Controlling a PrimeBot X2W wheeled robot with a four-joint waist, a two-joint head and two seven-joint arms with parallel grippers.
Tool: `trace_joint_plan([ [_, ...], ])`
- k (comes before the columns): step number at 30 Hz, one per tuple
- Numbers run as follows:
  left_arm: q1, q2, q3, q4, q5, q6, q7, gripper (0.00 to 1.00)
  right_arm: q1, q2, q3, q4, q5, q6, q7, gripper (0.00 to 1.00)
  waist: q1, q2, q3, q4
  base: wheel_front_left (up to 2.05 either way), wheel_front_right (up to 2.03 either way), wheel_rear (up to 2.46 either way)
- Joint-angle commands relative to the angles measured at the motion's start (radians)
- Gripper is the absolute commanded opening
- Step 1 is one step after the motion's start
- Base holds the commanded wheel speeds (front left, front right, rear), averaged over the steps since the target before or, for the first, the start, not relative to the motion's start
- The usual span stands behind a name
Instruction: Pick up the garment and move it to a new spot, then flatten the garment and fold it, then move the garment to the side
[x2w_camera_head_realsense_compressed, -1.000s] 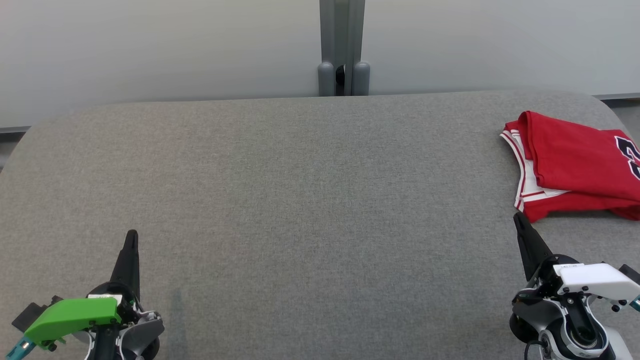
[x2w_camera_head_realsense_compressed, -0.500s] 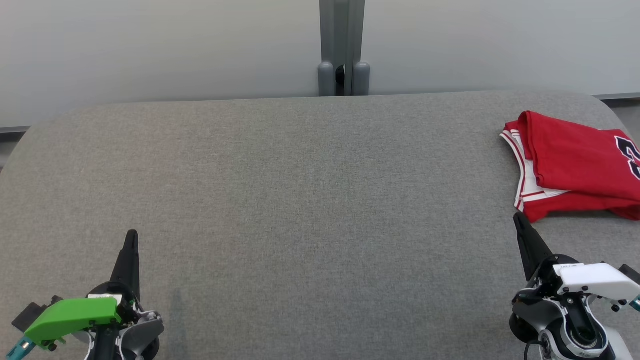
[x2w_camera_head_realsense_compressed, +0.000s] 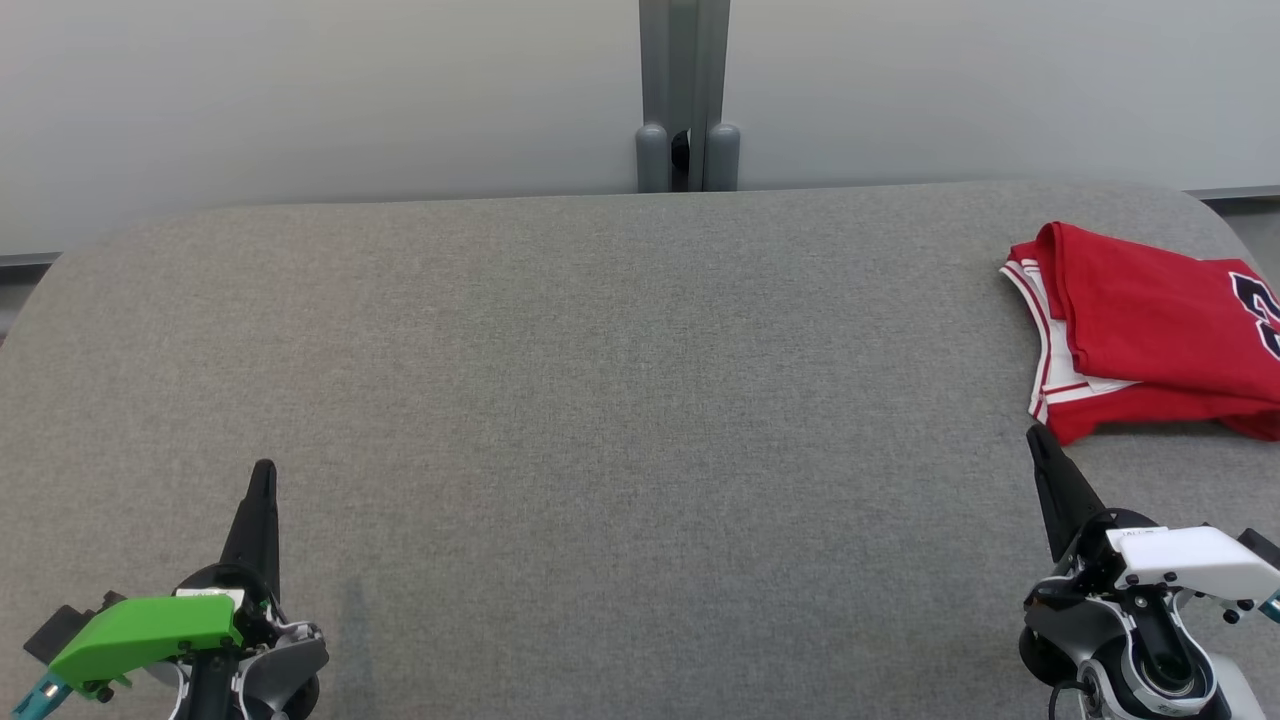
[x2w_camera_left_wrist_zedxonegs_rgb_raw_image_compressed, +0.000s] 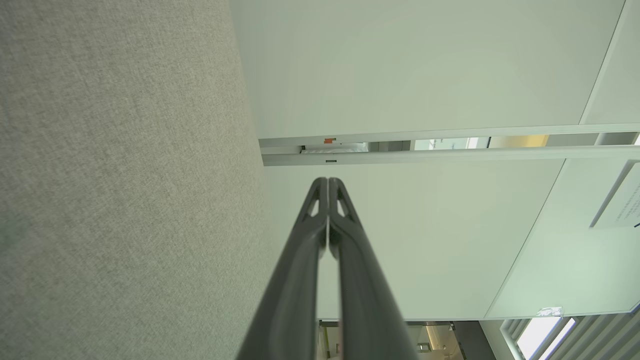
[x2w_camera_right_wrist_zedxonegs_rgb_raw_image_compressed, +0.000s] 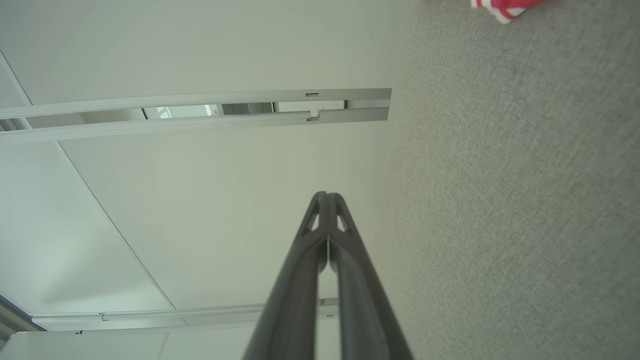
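The garment (x2w_camera_head_realsense_compressed: 1150, 330), a red jersey with white trim, lies loosely folded at the right edge of the grey bench (x2w_camera_head_realsense_compressed: 600, 400), partly cut off by the head view's border. The right hand (x2w_camera_head_realsense_compressed: 1037, 436) rests just beside its near hem, fingers pressed together and holding nothing. The left hand (x2w_camera_head_realsense_compressed: 263, 472) sits well apart at the near left, likewise closed and empty. The fold looks done (layers not quite square). The risk, I judge, is that a careless advance of the right hand could snag the hem, drag the layers open, or nudge the jersey off the edge.
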Motion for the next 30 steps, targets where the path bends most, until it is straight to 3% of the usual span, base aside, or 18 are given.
trace_joint_plan([
  [1, -0.01, 0.0, 0.002, -0.002, -0.002, -0.006, 0.003, 0.0, -0.006, -0.004, -0.001, 0.002, 0.007, 0.0, 0.002, 0.0, -0.0001, 0.0, 0.0, 0.0, 0.0, 0.0, 0.0],
  [30, -0.01, 0.0, 0.002, -0.002, -0.003, -0.006, 0.003, 0.0, -0.006, -0.004, -0.001, 0.002, 0.007, 0.0, 0.002, 0.0, -0.0001, 0.0, 0.0, 0.0, 0.0, 0.0, 0.0],
])
